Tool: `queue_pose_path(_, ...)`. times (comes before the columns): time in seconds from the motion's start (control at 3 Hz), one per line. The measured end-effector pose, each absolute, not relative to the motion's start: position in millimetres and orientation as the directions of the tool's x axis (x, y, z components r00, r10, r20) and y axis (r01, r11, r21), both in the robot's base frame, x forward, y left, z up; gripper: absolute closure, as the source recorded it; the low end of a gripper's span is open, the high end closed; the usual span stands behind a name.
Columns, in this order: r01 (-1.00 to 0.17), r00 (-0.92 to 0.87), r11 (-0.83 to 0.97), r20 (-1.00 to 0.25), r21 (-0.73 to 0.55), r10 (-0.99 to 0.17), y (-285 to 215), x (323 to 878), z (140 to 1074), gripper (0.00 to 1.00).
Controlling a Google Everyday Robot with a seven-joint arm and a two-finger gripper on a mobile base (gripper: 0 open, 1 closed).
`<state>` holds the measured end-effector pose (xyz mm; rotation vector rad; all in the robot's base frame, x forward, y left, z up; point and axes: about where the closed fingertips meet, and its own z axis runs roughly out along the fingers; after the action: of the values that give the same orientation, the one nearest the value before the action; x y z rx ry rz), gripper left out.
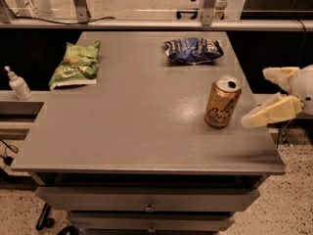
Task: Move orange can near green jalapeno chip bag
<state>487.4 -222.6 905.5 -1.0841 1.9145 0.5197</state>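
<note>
The orange can [222,102] stands upright on the right side of the grey table [137,126], golden with dark cursive lettering and a silver top. The green jalapeno chip bag [75,65] lies at the table's far left, well apart from the can. My gripper [258,96] is at the right edge of the view, just right of the can and not touching it. Its two pale fingers [270,112] are spread apart, open and empty, pointing left toward the can.
A dark blue chip bag [193,50] lies at the back of the table, behind the can. A small white pump bottle [18,83] stands on a ledge left of the table. Drawers sit below the table's front edge.
</note>
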Motion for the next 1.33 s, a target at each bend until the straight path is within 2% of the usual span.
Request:
queue_pose_path(0.33,-0.853,-0.222,0.522,-0.886,-0.026,-0.407,-196.3,493.3,907.1,0.0)
queue_pose_path(1.0,-0.874,-0.217,0.486,-0.915,0.026,-0.341,-151.4,492.7,880.3,0.0)
queue_pose_path(1.33,-0.873,-0.205,0.488,-0.922,0.02,-0.329,-145.7,495.5,873.1,0.19)
